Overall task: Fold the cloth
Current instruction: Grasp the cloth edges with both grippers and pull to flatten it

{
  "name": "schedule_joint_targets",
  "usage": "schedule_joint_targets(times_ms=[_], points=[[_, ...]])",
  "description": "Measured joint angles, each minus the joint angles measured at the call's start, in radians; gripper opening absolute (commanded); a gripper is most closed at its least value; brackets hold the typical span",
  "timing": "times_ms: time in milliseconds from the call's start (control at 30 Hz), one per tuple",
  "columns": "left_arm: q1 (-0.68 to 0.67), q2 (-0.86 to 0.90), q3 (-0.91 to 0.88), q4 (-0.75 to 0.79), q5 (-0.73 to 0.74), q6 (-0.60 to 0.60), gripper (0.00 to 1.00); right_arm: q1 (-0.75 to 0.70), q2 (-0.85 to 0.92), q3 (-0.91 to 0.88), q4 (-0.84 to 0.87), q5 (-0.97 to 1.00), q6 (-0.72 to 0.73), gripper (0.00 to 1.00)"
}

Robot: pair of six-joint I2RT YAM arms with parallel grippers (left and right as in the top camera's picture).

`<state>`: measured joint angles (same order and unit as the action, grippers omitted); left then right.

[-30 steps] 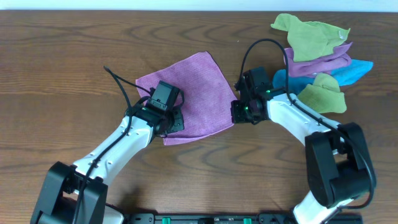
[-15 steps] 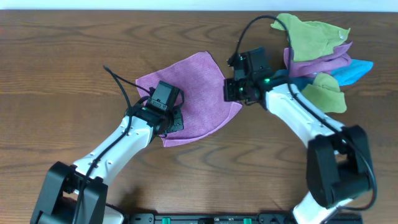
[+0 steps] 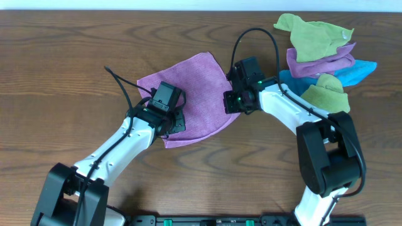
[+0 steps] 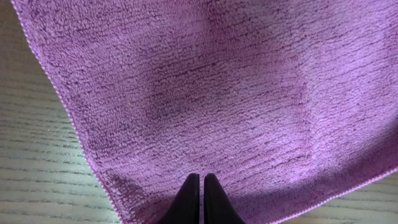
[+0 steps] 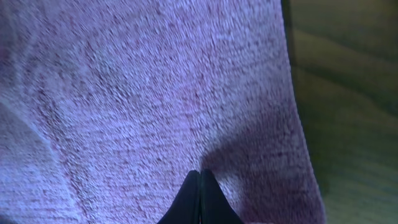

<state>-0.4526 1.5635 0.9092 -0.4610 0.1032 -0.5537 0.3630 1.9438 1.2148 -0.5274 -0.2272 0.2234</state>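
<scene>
The purple cloth [image 3: 201,85] lies spread on the wooden table, centre left. My left gripper [image 3: 173,124] sits at the cloth's near corner, its fingers pressed together on the fabric [image 4: 205,81] in the left wrist view [image 4: 201,179]. My right gripper [image 3: 232,104] is at the cloth's right corner, shut on the fabric. In the right wrist view [image 5: 199,174] the cloth [image 5: 155,93] fills the frame, and its right edge is raised, with shadow under it. No white tag shows on the purple cloth.
A pile of other cloths lies at the back right: a green one [image 3: 311,32], a purple one [image 3: 321,60], a blue one [image 3: 359,70] and another green one [image 3: 326,95]. Bare wooden table [image 3: 75,63] lies to the left.
My right gripper has moved toward the back and to the left, pulling the cloth's right corner inward with it. The left arm and the near corner have not moved.
</scene>
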Motion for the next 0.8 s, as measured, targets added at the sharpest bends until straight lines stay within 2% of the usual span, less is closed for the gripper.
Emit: schedule_joint_targets(times_ms=[467,800], points=[[0.000,0.000,-0.001,-0.065,-0.002,0.000,0.06,-0.002,0.000,0.000,-0.195,0.014,-0.006,0.01],[0.000,0.019,-0.001,-0.075,0.029,-0.009,0.06,-0.002,0.000,0.000,-0.238,0.015,-0.006,0.01]])
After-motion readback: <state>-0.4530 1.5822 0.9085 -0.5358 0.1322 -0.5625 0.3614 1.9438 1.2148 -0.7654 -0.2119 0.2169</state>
